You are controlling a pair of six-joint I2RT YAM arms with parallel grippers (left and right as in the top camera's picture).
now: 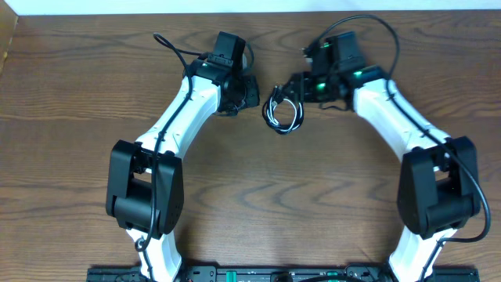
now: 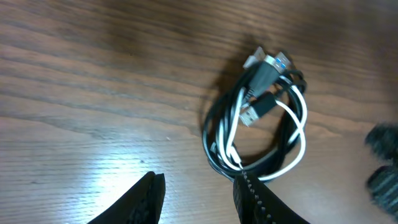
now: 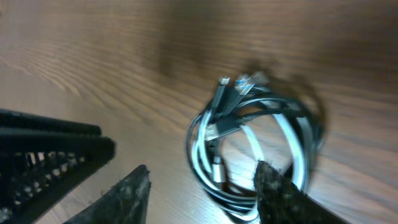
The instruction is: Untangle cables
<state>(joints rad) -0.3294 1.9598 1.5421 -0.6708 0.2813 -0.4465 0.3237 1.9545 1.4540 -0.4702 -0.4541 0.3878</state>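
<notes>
Left tool [image 2: 199,178] and right tool [image 3: 204,169], both unclenched, empty, beside intertwined black-and-white cables [image 2: 214,140]

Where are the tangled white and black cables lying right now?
In the overhead view the cables lie in one small coil on the wooden table, toward the far middle, between the left gripper and the right gripper.

Cables [image 1: 282,115] hemmed in, centre toward far edge: left arm [image 1: 184,110] one side, right arm [image 1: 391,110] other. Counter [image 1: 274,204] toward near edge open between arms; far-edge strip free too.
</notes>
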